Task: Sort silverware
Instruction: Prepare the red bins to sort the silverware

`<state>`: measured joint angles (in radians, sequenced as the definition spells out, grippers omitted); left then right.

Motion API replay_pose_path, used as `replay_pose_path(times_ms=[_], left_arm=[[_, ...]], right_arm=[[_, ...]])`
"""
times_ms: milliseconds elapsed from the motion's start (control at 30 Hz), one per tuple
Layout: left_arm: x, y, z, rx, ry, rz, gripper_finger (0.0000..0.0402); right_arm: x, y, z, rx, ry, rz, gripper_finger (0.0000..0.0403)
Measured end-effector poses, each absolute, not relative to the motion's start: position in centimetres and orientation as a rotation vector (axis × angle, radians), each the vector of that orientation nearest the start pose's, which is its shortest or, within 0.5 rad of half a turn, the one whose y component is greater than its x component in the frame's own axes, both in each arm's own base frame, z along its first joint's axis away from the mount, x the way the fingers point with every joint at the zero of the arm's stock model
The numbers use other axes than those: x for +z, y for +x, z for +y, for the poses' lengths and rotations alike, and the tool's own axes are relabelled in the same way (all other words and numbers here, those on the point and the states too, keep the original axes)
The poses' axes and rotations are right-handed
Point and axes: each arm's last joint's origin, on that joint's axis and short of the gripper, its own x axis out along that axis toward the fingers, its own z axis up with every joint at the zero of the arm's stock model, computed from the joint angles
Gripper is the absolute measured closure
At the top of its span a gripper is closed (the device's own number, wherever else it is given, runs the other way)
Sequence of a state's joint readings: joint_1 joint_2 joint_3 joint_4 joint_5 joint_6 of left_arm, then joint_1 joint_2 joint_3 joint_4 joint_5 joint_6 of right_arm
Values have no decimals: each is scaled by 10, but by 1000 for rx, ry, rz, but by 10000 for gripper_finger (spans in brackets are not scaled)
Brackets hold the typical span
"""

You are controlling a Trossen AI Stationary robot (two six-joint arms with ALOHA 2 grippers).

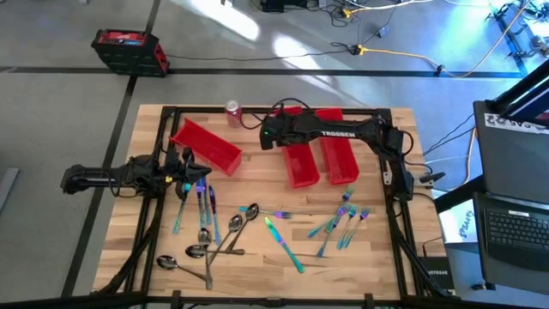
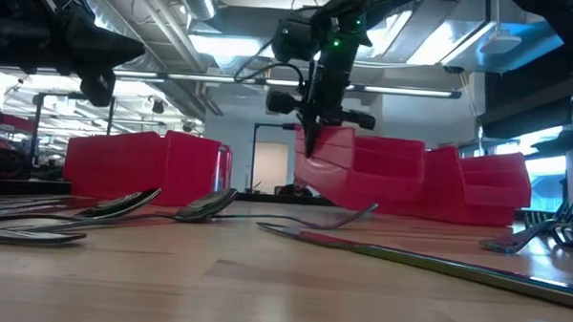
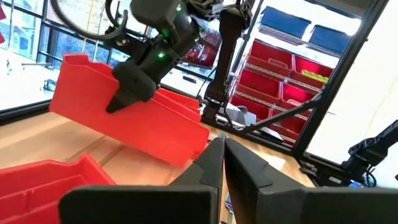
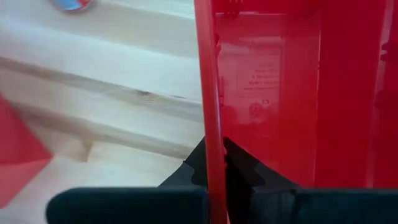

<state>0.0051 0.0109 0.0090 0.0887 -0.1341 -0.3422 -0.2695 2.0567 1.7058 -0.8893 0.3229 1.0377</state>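
Observation:
The silverware (image 1: pixel 257 227) lies scattered over the front half of the table: spoons (image 1: pixel 206 245) at front left, iridescent knives (image 1: pixel 204 202) near the left arm, forks (image 1: pixel 345 219) at right. My right gripper (image 1: pixel 274 136) reaches across the back and is shut on the wall (image 4: pixel 208 93) of the middle red bin (image 1: pixel 300 165). That bin hangs tilted with one end raised (image 2: pixel 362 178). Beside the left red bin (image 1: pixel 206 146), my left gripper (image 1: pixel 189 176) is shut over the knives with nothing between its fingers (image 3: pixel 208 168).
A third red bin (image 1: pixel 336 150) lies right of the held one. A red soda can (image 1: pixel 232 110) stands at the back edge. A black frame rail runs along the table sides. A laptop (image 1: pixel 515 227) sits off the table at right.

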Motion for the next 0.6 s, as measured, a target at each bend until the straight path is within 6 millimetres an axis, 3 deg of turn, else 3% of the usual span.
replay_pose_path(times_ms=[600], left_arm=[[174, 97, 4, 122, -372, -111, 402]], right_arm=[[217, 401, -121, -1202, 1006, 859, 378]])
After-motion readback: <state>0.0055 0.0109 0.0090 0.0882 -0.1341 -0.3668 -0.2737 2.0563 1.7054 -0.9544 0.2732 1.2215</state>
